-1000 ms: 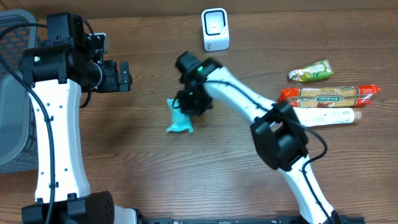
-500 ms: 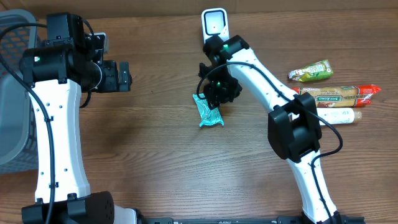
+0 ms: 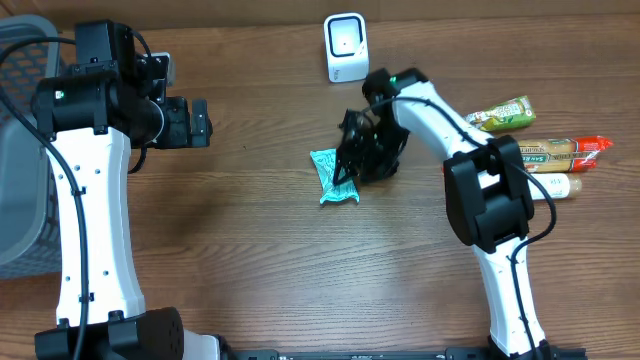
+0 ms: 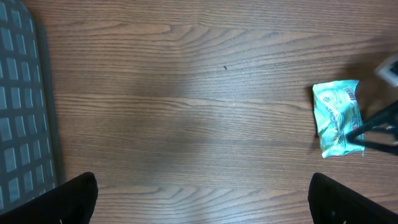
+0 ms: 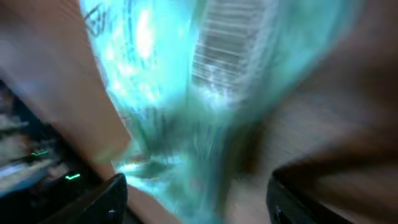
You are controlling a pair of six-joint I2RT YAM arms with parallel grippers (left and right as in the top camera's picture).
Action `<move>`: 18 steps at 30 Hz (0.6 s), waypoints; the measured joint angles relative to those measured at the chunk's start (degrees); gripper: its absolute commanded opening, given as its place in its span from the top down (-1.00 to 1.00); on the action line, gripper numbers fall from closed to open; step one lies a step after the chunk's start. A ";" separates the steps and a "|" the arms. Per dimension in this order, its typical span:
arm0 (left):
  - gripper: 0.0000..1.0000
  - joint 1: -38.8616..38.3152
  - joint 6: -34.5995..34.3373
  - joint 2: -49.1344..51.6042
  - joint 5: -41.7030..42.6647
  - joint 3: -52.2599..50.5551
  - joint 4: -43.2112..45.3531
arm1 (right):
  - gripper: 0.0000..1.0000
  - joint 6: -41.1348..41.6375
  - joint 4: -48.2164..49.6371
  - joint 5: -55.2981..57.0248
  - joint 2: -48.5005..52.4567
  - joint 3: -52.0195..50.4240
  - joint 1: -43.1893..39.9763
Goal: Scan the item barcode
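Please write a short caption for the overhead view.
Right gripper closing on the teal packet, white scanner beyond.

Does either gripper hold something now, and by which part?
The right gripper has the teal packet between its fingers. The teal packet lies on the table; the right gripper is closing on its edge. The left gripper is open, empty.

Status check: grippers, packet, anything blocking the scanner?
Left gripper open, away. Right gripper closing on teal packet. Packet flat on table, barcode up. Scanner unobstructed.
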 measured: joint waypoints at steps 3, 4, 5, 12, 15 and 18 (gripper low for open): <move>-0.99 0.00 0.00 0.00 0.00 0.00 0.02 | -0.36 7.41 5.03 -3.65 -0.74 -2.69 0.61; -0.99 0.00 0.00 0.00 0.00 0.00 0.00 | -0.22 11.26 7.41 -4.42 -1.03 -3.58 0.87; -0.99 0.00 0.00 0.00 -0.02 0.00 0.02 | -0.16 12.17 7.89 -4.66 -1.05 -3.69 0.94; -0.99 0.00 0.00 0.00 0.00 0.00 -0.02 | 0.92 25.92 12.68 -3.85 -1.16 -5.70 1.68; -0.99 0.00 0.00 0.00 0.00 0.00 0.00 | 0.92 28.50 12.90 -4.09 -1.22 -5.70 1.68; -0.99 0.00 0.00 0.00 0.00 0.00 0.00 | 0.92 29.18 12.44 -3.80 -1.22 -5.49 1.62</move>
